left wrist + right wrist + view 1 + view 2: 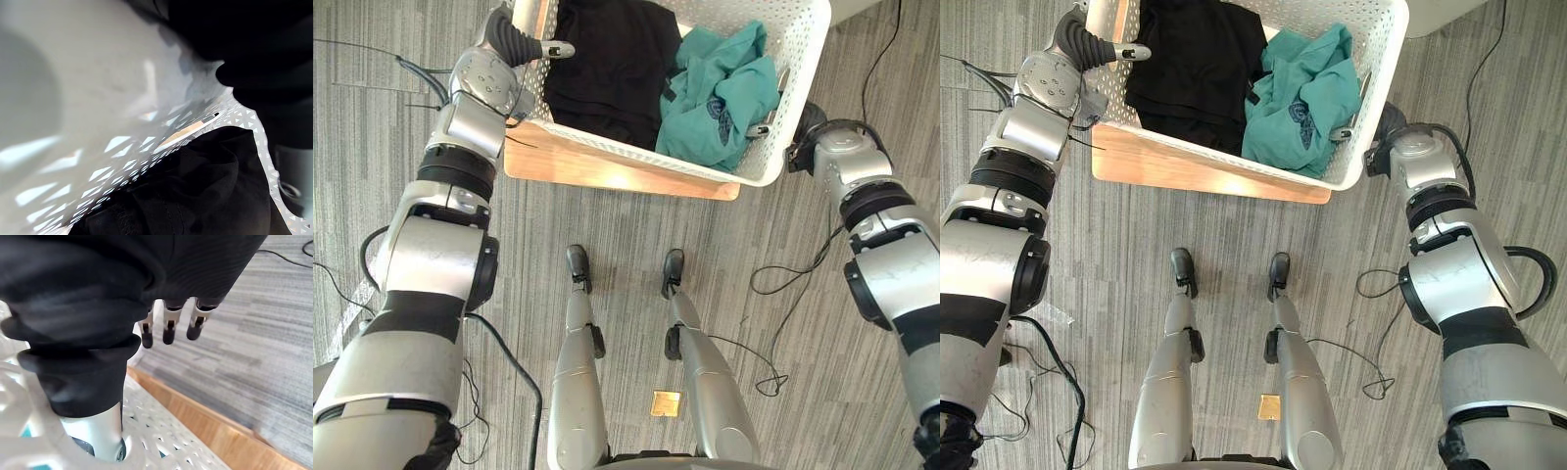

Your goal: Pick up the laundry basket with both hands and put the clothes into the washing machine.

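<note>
A white perforated laundry basket [788, 83] stands on a low wooden top [607, 168]. Inside lie black clothes [607, 59] on the left and teal clothes [720, 98] on the right. My left hand [514, 39] is at the basket's left rim, its thumb [558, 47] hooked over the edge into the basket. My right hand [808, 122] grips the right rim. Its thumb [98, 431] reaches inside the basket and its curled fingers [168, 330] hang outside the wall. The left wrist view shows the basket wall [122, 161] and the black clothes [195, 186] close up.
Grey striped carpet [636, 220] runs all around the wooden top. The wooden edge [205, 426] lies just below the basket on the right side. A pale object's corner [857, 8] shows at the far right behind the basket.
</note>
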